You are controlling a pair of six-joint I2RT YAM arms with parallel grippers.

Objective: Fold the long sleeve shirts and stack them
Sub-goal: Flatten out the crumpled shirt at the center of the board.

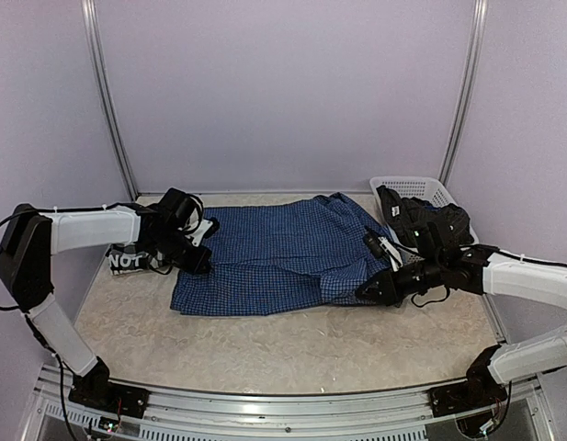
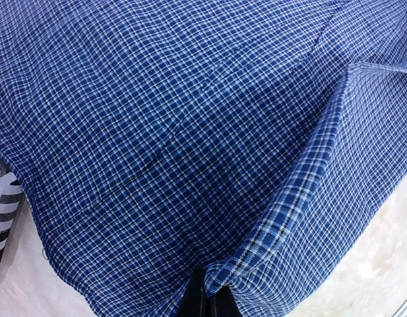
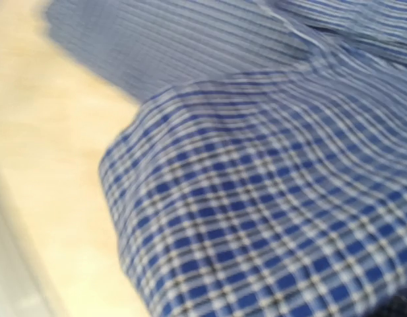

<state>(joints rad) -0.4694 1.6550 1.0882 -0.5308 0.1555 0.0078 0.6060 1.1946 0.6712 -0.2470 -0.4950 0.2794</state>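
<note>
The left claw point(image 1: 198, 260) is clenched on the left edge of the blue shirt point(image 1: 274, 253). In its wrist view the checked cloth point(image 2: 190, 132) gathers into a fold that runs down to the dark fingertips point(image 2: 202, 300) at the bottom of the picture and is pinched between them. The right claw point(image 1: 364, 292) is also clamped together, at the shirt's near right corner. Its wrist view is blurred and the checked cloth point(image 3: 269, 218) lies so close over the fingers that the pinch itself is hidden, but from above the tips meet right on the hem, so it reads as a grasp on the cloth.

The blue shirt lies spread flat across the middle of the table point(image 1: 265, 340), stretched between the two claws, with its collar end bunched toward the far right. Its left side covers most of the black-and-white shirt point(image 1: 125, 260), which lies under it beside the left claw. Only a strip with white block letters shows from above, and a black-and-white patch point(image 2: 2, 205) peeks out at the left edge of the left wrist view.

The basket point(image 1: 421, 188) stands at the far right corner of the table, just beyond the right arm, with dark clothing point(image 1: 435, 220) heaped in it
</note>
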